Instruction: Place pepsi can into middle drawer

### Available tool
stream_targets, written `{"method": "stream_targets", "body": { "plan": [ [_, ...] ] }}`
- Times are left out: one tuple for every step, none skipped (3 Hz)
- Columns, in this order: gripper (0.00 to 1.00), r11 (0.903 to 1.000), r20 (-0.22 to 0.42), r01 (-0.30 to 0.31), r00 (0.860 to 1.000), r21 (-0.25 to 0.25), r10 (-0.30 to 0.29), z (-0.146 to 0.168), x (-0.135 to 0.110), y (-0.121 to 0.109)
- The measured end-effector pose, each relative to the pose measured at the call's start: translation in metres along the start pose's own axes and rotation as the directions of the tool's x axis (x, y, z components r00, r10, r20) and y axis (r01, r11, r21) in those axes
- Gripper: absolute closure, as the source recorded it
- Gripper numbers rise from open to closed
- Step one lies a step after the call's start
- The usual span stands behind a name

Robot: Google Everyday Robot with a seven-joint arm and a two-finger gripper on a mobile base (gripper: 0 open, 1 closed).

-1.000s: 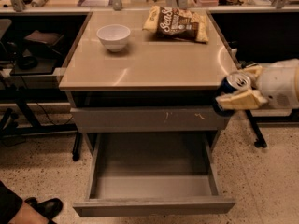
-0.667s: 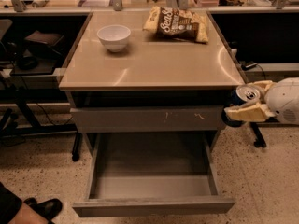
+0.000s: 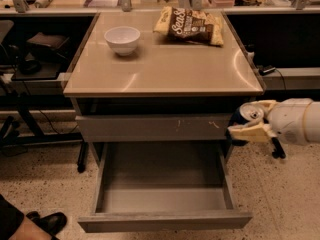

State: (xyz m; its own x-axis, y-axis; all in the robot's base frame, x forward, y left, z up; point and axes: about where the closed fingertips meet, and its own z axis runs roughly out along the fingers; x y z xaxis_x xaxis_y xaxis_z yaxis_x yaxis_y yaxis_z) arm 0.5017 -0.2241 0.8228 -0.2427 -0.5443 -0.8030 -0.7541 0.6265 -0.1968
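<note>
The pepsi can (image 3: 247, 116) is dark blue with a silver top and lies tilted in my gripper (image 3: 250, 122), which is shut on it at the right of the cabinet, level with the closed upper drawer front. The pale fingers (image 3: 251, 133) clasp it above and below. The middle drawer (image 3: 165, 219) is pulled wide open below and to the left of the can. Its smooth grey inside holds nothing that I can see.
A white bowl (image 3: 122, 38) and a chip bag (image 3: 191, 25) sit on the beige cabinet top (image 3: 165, 69). The closed drawer front (image 3: 150, 127) has pale scratch marks. A dark shoe (image 3: 47, 223) is at the bottom left. Black table legs (image 3: 25, 119) stand at left.
My gripper with the can has moved down, from the cabinet top's edge to the level of the upper drawer front.
</note>
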Motion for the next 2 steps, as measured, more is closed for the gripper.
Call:
{"method": "stream_targets", "body": {
  "plan": [
    [1.00, 0.9984, 0.021, -0.054, 0.998, -0.019, 0.054, 0.050, 0.037, 0.035],
    [1.00, 0.9962, 0.009, -0.085, 0.996, -0.018, 0.085, 0.099, 0.074, 0.067]
  ]
}}
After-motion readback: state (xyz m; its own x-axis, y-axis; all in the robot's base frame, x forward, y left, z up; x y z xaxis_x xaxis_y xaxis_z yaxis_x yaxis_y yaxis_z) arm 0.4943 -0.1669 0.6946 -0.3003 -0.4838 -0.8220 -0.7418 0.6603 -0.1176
